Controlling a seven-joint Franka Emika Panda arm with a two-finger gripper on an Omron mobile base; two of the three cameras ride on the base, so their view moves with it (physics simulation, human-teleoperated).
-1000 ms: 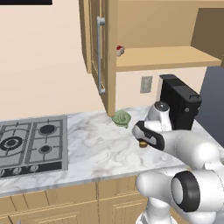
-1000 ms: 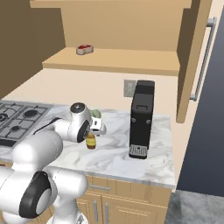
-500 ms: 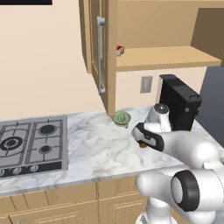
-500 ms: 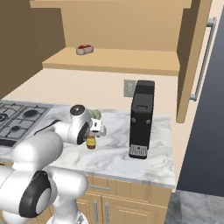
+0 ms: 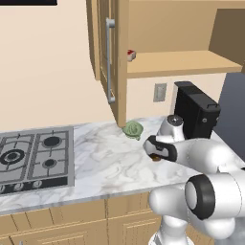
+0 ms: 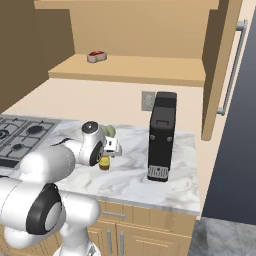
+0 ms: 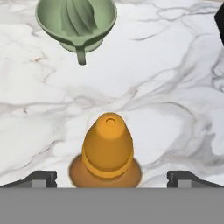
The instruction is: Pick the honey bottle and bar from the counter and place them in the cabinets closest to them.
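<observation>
Honey bottle (image 7: pixel 107 151) stands upright on the counter (image 7: pixel 166 87), seen from above in the hand view: orange cone-shaped cap, wider amber body below, lower part cut off by the frame's bottom. Label not visible from this angle. In the right base view much of the bottle (image 6: pixel 104 163) shows under the hand; in the left base view it is a small brown patch (image 5: pixel 155 157) mostly hidden by the wrist.

Gripper (image 7: pixel 111 178) hangs directly over the bottle, fingers spread wide, one tip (image 7: pixel 41 178) to each side of it and clear of its body. No contact that I can make out. Only the finger ends show.

Bar (image 6: pixel 97 56) lies on the open cabinet shelf (image 6: pixel 150 70), near its left end in the right base view. In the left base view it (image 5: pixel 130 55) is half hidden behind the cabinet door (image 5: pixel 107 62), which stands open with its long silver handle facing out.

Green citrus juicer (image 7: pixel 76 19) sits on the marble beyond the bottle, top edge cut off; apart from the bottle. Black coffee machine (image 6: pixel 161 135) stands against the wall to the right, near the bottle. Gas hob (image 5: pixel 33 158) to the left, well apart. Wall socket (image 5: pixel 160 92) behind the machine.
</observation>
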